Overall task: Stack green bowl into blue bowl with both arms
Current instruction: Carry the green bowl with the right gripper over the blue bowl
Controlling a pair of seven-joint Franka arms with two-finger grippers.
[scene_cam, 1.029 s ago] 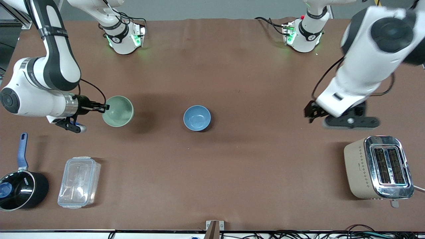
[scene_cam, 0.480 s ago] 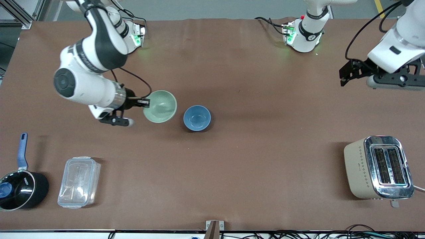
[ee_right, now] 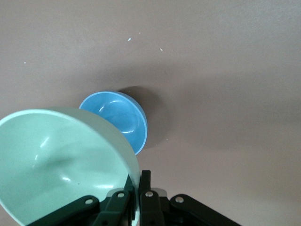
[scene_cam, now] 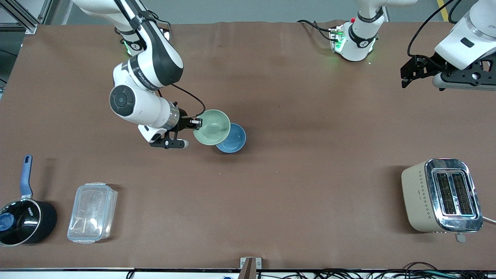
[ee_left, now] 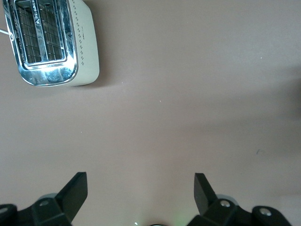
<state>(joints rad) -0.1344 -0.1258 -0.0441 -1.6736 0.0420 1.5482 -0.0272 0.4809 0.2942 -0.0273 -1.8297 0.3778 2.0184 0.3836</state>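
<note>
Over the middle of the brown worktop we see the right pincer clamped on the rim of the small round pale mint-green bowl, gripping it at the bowl's 9 o'clock in the front view. In the right wrist view the black fingers pinch that rim with the wall between them, and the green bowl is up in the air. It hangs partly over the small round medium-blue bowl, covering the blue bowl's 10 o'clock edge in the front view; the rest of the blue bowl shows, upright on the worktop. From the right wrist the blue bowl sits below the green one, lighter inside, apart from it.

We put the left pincer in the air over the worktop's edge at the left arm's end, well apart from both bowls, waiting. Its fingers stand wide and hold nothing, with bare worktop under them.

At the left arm's end, nearer the front camera, stands a beige two-slot toaster with a chrome top, also seen from the left wrist. At the right arm's end, near the front camera, we note a black saucepan with a blue handle and beside it a clear plastic lidded box.
</note>
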